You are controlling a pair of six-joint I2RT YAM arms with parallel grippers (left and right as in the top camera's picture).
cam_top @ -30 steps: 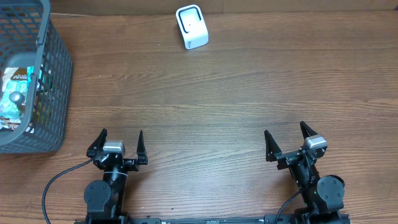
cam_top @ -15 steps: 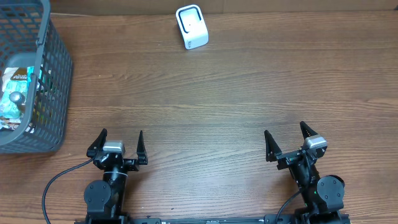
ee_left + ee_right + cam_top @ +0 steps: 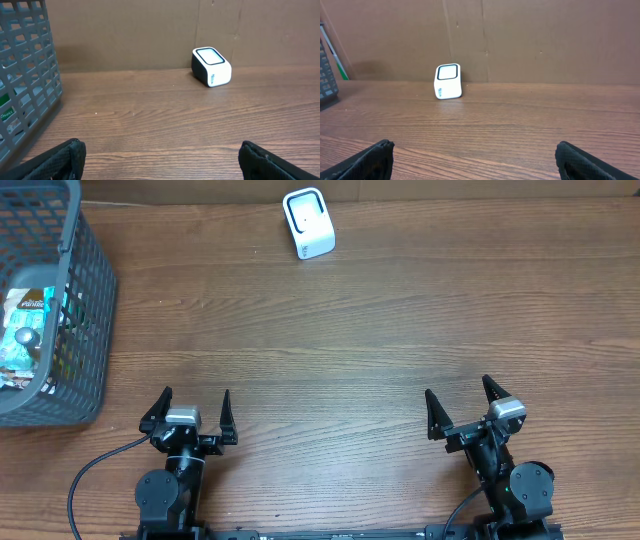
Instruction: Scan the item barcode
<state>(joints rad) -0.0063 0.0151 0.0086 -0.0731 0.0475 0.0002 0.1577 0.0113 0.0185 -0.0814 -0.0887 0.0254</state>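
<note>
Step in hand: the very start, by the look of it, w/ nothing picked up yet. Left pincer (image 3: 195,393) and right pincer (image 3: 458,386) both sit at the near edge of the bench (image 3: 380,330). Their jaws are spread wide & empty, well apart from everything else.

Item to scan: prob. one of the packets (image 3: 27,308) inside the grey mesh basket (image 3: 92,300), which stands at the left edge of the bench toward the far-left corner. The barcode scanner (image 3: 308,222) stands near the far edge, approx mid-width, well apart from the basket.

Next move, as a judgement: the left arm is nearer the basket, so it would reach over the rim & down, close on a packet and lift it clear of the wall. It would then carry the packet to the scanner w/ the barcode side turned to the pale window. The basket walls look tall, so entry has to be from above; a side approach would hit the mesh.

Look of the item: flat, glossy printed pouches, teal/white, w/ a brown label band on one. A small round pale thing lies among them, can't tell what. The pouches overlap, and no barcode shows from overhead. They are likely soft & crinkly and may slip or fold in a grip. The scanner is a small white box w/ a black-framed window on its upper face.
</note>
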